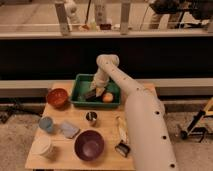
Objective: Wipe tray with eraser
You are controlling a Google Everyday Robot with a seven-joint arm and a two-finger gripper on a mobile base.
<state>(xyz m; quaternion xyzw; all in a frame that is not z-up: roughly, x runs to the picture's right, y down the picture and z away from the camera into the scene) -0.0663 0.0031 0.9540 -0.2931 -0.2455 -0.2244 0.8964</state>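
The green tray [80, 90] stands at the back of the wooden table. Inside it lie an orange fruit [107, 97] and the dark oblong eraser [90, 95]. My arm reaches from the lower right over the table into the tray. My gripper [96, 90] is down inside the tray, right over the eraser and just left of the orange. It appears to be on the eraser, which rests against the tray floor.
On the table: a red bowl [57, 97] left of the tray, a small metal cup [91, 118], a blue cup [46, 124], a grey-blue pad [69, 130], a purple bowl [89, 145], a white cup [44, 148], a banana [120, 128], a small black-and-white object [122, 148].
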